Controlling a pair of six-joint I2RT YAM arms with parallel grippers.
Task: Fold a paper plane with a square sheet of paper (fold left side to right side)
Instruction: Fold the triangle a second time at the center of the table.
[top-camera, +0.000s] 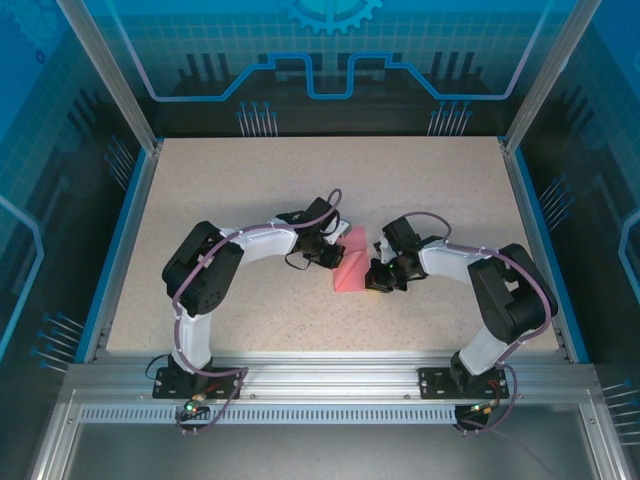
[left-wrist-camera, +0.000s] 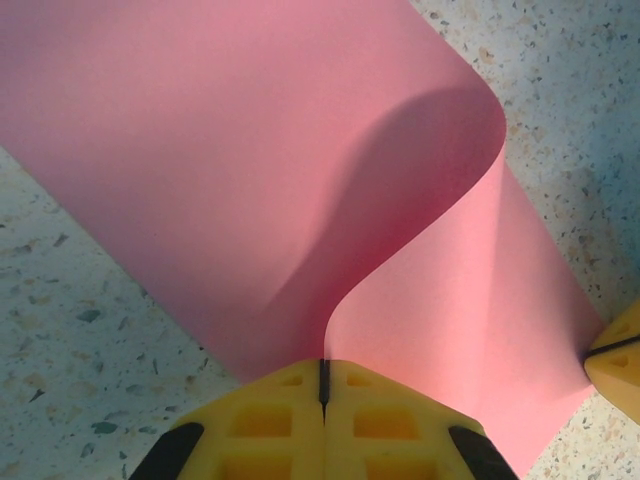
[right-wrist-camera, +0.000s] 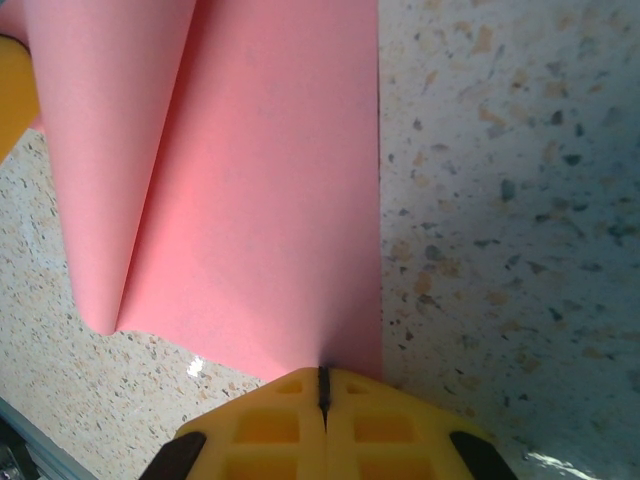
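The square sheet of paper (top-camera: 352, 265) is plain pink-red and lies mid-table between the two grippers, partly folded over. In the left wrist view the sheet (left-wrist-camera: 200, 150) curls up from the table, and its raised edge runs into the closed yellow jaws of my left gripper (left-wrist-camera: 323, 365) (top-camera: 333, 256). In the right wrist view the rest of the sheet (right-wrist-camera: 260, 230) lies flat. My right gripper (right-wrist-camera: 322, 373) (top-camera: 381, 278) is shut with its tips on the sheet's near edge by a corner. No paper plane shape shows.
The speckled beige table (top-camera: 250, 190) has a blue raised border (top-camera: 120, 240) on its sides and an aluminium rail (top-camera: 330, 365) along the front where both arm bases sit. Metal frame posts and blue panels stand behind.
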